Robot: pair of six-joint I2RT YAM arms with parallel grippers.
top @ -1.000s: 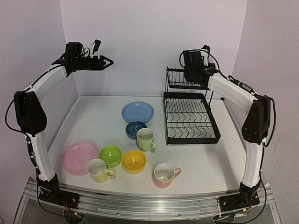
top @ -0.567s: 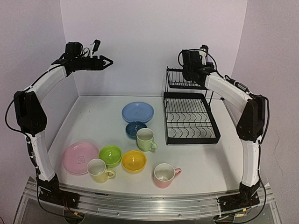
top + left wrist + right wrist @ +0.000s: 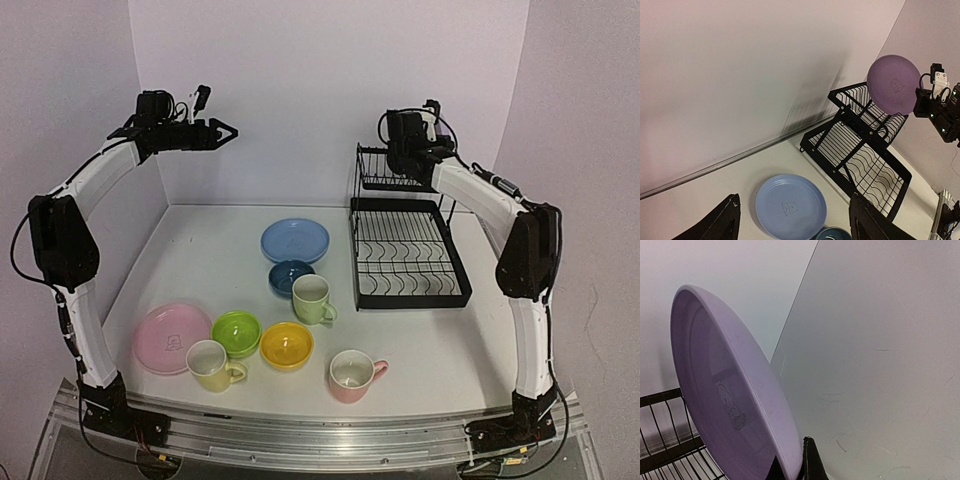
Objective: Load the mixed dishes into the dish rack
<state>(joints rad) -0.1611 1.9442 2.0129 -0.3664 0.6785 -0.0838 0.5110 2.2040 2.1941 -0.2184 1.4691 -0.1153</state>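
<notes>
My right gripper (image 3: pixel 792 466) is shut on the rim of the lilac plate (image 3: pixel 720 390) and holds it on edge above the upper shelf (image 3: pixel 395 172) of the black dish rack (image 3: pixel 410 250). The left wrist view shows that plate (image 3: pixel 893 84) over the rack (image 3: pixel 860 150). My left gripper (image 3: pixel 225 132) is open and empty, high by the back left wall. On the table lie the blue plate (image 3: pixel 295 240), dark blue bowl (image 3: pixel 291 275), pale green mug (image 3: pixel 313 298), green bowl (image 3: pixel 237 333), yellow bowl (image 3: pixel 287 345), yellow mug (image 3: pixel 210 364), pink mug (image 3: pixel 352 374) and pink plate (image 3: pixel 172 338).
The rack's lower tray (image 3: pixel 440 290) holds nothing. Lilac walls close in the back and both sides. The dishes sit in the left and front middle of the table.
My right gripper has shifted a little to the left with the lilac plate, over the upper shelf. My left gripper has barely moved.
</notes>
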